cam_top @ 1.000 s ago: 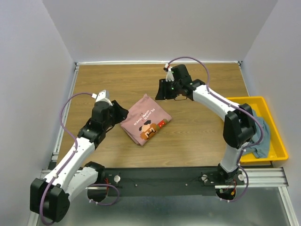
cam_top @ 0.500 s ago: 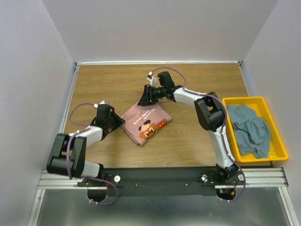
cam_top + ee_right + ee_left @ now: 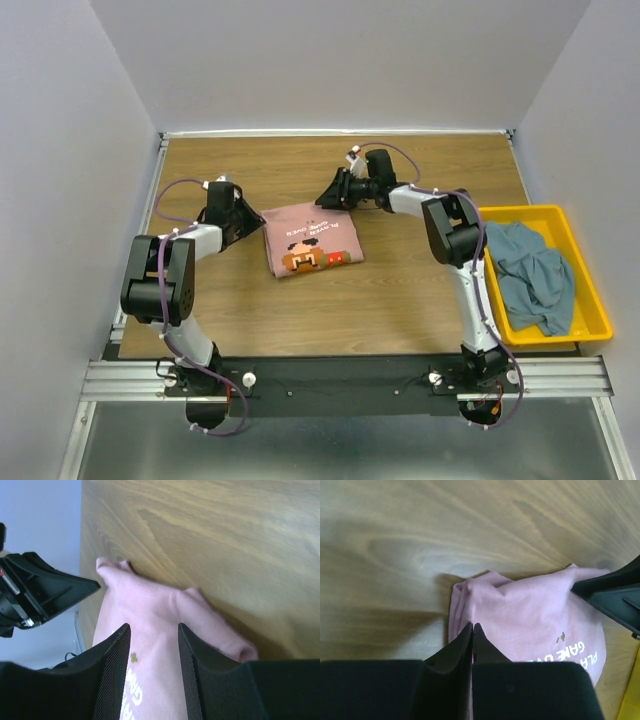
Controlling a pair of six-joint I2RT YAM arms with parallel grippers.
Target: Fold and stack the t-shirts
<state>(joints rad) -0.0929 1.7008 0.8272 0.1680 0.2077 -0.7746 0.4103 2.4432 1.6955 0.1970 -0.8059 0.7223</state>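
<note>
Item one: dusty-pink t-shirt, folded to a rough rectangle and flat on the wooden worktop, lying between the two sets of jaws. Its orange-brown cartoon print faces up, on the part of the cloth farther from the right jaws, with white lettering between print and those jaws. Left jaws: pressed together to a thin line, pinched on the shirt's bunched, folded edge; creases in the cloth run in toward the tips. Right jaws: standing moderately apart, low at the opposite, far corner of the same shirt, one finger to each side with pink cloth showing in the gap between them; whether they touch it cannot be told. Item two: blue-grey t-shirt, crumpled and unfolded, inside a yellow bin, well apart from both sets of jaws, out beyond the right arm's elbow.
</note>
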